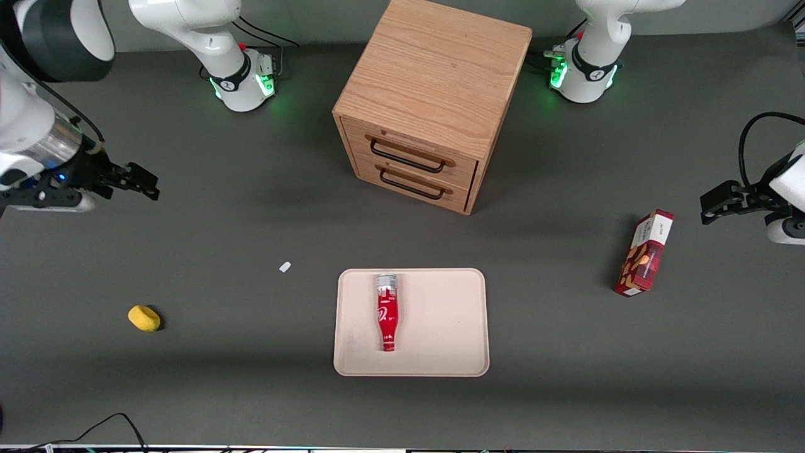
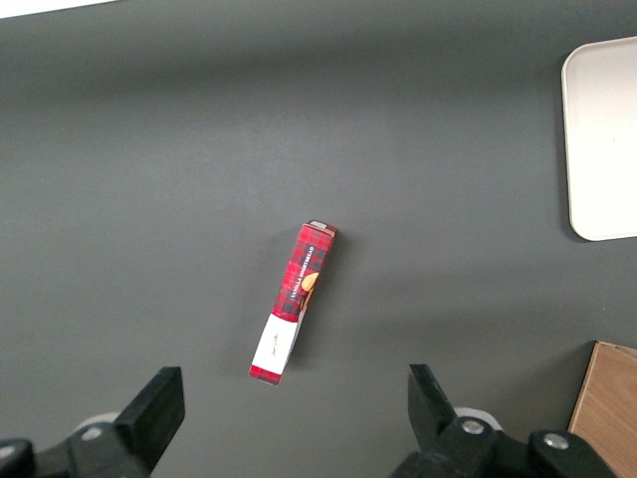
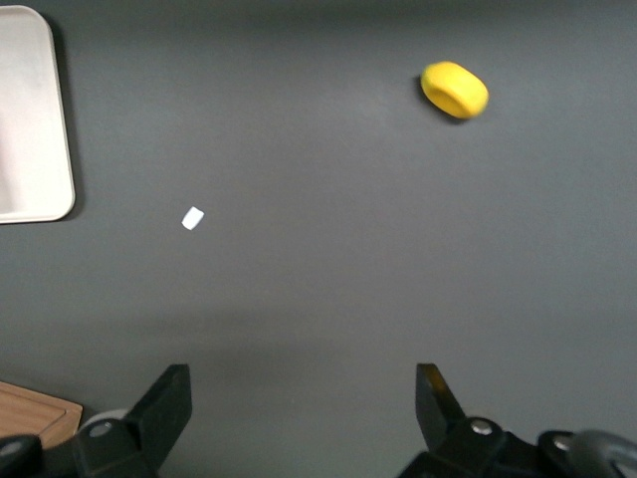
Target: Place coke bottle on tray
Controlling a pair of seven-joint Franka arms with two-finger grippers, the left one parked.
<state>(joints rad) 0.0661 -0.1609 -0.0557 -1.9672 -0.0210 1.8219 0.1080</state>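
The coke bottle [image 1: 387,311] is lying on the tray [image 1: 446,327]. The gripper [image 1: 143,182] is hovering above the desk [image 1: 251,377] toward the working arm's end — fingers [image 3: 169,403] spread wide, holding nothing.

Setting: robotics laboratory. Indicators: two white arm bases [image 1: 242,78] with green status lights are bolted to a dark grey tabletop [image 1: 251,390]; cables run along its edge. Test props are laid out apart: wooden two-drawer cabinet [image 1: 427,107], beige tray [image 1: 440,327], red snack box [image 1: 644,253], yellow lemon [image 1: 144,318].
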